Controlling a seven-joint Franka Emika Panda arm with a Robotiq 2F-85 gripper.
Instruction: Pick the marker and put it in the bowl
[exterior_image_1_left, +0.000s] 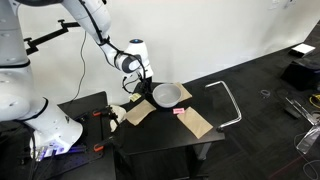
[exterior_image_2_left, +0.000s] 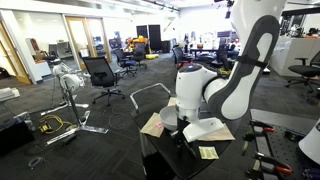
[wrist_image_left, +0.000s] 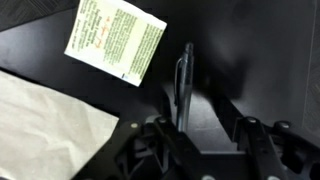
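Observation:
The marker (wrist_image_left: 184, 85) is a dark slim pen lying on the black table. In the wrist view it runs lengthwise between my fingers, close to the left one. My gripper (wrist_image_left: 205, 138) is open and low over it, not closed on it. In an exterior view the gripper (exterior_image_1_left: 145, 82) hangs just left of the round light-grey bowl (exterior_image_1_left: 166, 94), which stands empty on the table. The marker is too small to make out in both exterior views.
A white and green printed leaflet (wrist_image_left: 115, 38) lies just left of the marker's upper end. A pale sheet (wrist_image_left: 50, 120) lies to its left. Brown cardboard pieces (exterior_image_1_left: 140, 112) (exterior_image_1_left: 196, 123) lie around the bowl, with a small pink item (exterior_image_1_left: 180, 112) nearby. The table edge is close in front.

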